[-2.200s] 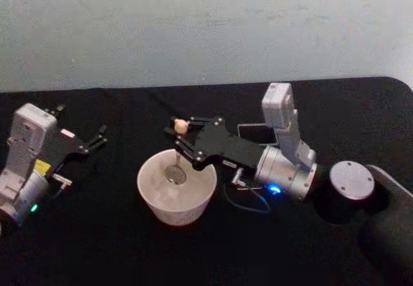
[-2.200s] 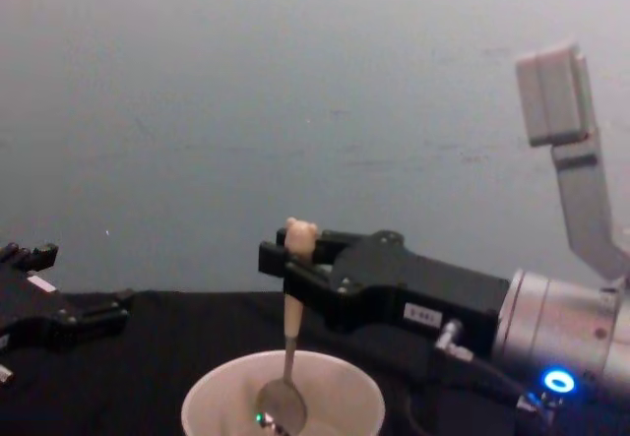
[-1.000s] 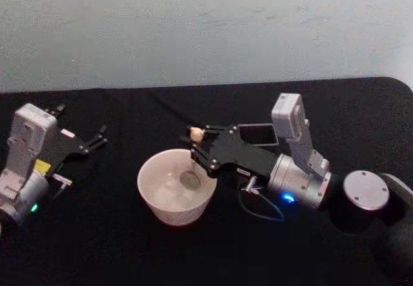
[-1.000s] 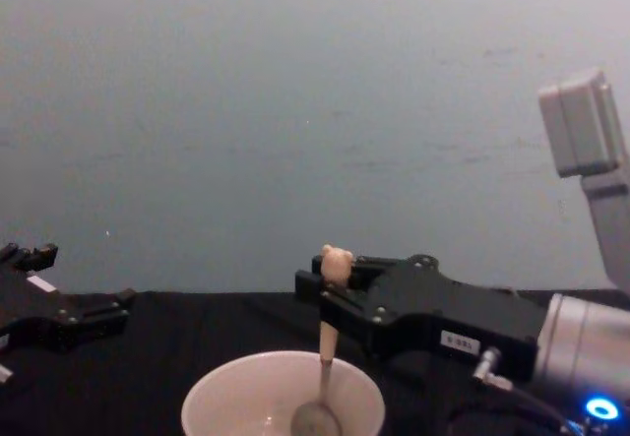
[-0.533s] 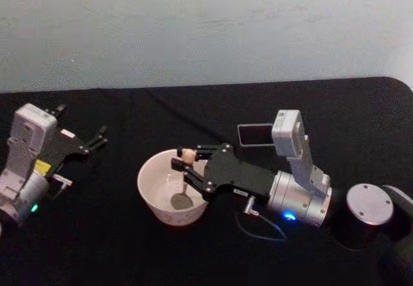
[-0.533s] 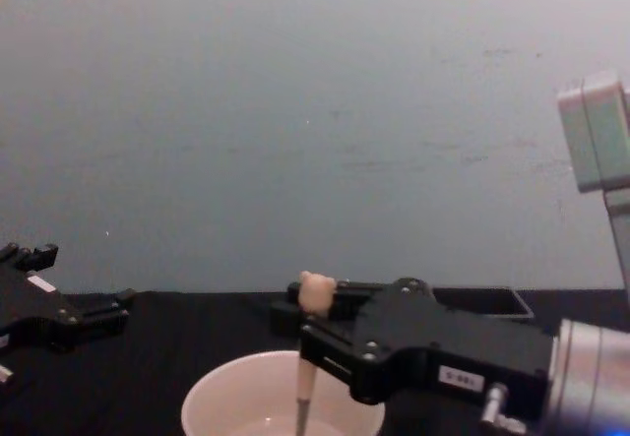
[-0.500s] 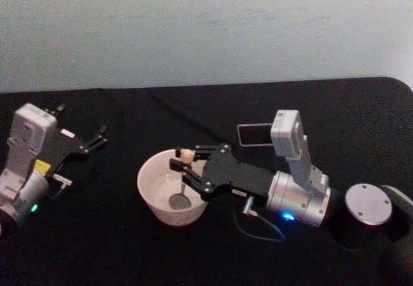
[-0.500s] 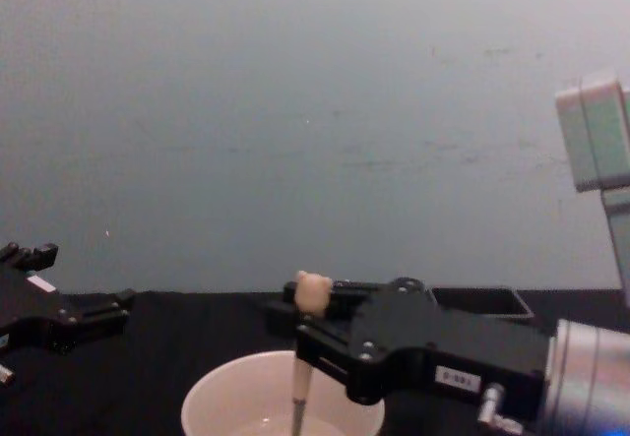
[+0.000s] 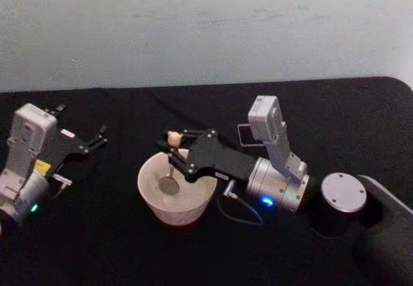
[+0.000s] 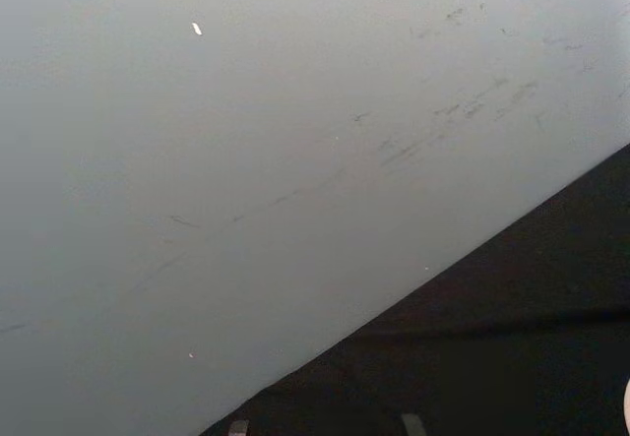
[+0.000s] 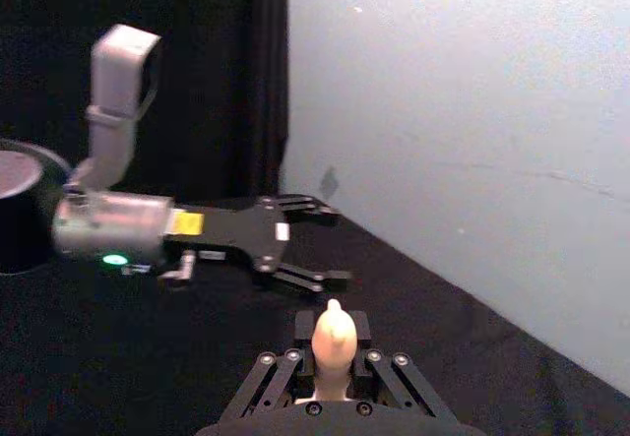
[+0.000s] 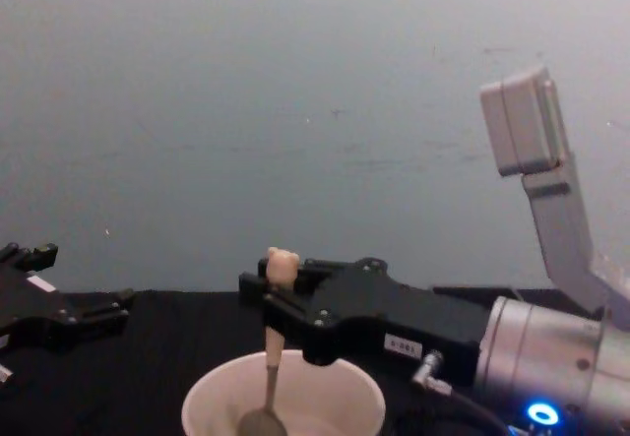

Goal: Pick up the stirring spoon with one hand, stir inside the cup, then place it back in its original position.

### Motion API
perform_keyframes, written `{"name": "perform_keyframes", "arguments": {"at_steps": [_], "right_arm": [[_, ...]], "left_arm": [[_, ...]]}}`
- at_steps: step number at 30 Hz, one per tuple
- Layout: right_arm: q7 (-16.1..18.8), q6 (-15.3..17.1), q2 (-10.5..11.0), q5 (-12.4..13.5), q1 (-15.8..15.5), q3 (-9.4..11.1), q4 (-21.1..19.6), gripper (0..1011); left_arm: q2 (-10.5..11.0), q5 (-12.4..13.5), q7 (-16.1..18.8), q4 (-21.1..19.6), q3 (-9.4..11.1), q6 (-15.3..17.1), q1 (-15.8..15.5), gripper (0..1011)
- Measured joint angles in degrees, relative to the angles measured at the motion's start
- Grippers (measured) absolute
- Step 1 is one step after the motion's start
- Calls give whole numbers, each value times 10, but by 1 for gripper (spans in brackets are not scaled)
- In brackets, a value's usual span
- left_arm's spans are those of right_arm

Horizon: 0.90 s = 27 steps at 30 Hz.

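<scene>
We see the stirring spoon [image 9: 171, 170] standing nearly upright in the cup [image 9: 147, 199], its round metal bowl low inside the cup, left of the centre and near the bottom, and its beige handle rising above the rim with the bear-head figure on top. In the chest view the spoon [image 12: 272, 349] leans only a little, and its bowl sits just below the cup's [image 12: 340, 389] rim line. The right gripper [image 9: 174, 150] reaches in from the right, over the cup's far right edge, and its jaws are clenched on the handle just under the bear head; we find the same grasp in the chest view [image 12: 273, 303] and in the right wrist view [image 11: 333, 382], where the spoon's bear head [image 11: 333, 342] pokes up between the black fingers. Behind the right arm, partly hidden by its wrist camera, stands the dark grey holder [image 9: 244, 135], well apart from the cup. The left gripper [image 9: 81, 119] rests far off on the left side of the black table [image 9: 129, 254], its jaws spread and grasping nothing; the right wrist view shows it [image 11: 330, 244] splayed the same way in front of the pale wall [image 9: 206, 28].
</scene>
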Motion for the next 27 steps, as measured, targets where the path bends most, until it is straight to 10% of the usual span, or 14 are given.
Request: {"name": "perform_keyframes", "arguments": {"at_steps": [27], "right_arm": [[-16,10,27,-4,-23,38,-30,209]], "left_arm": [[0,0,0,0,0,0,0,1001]]}}
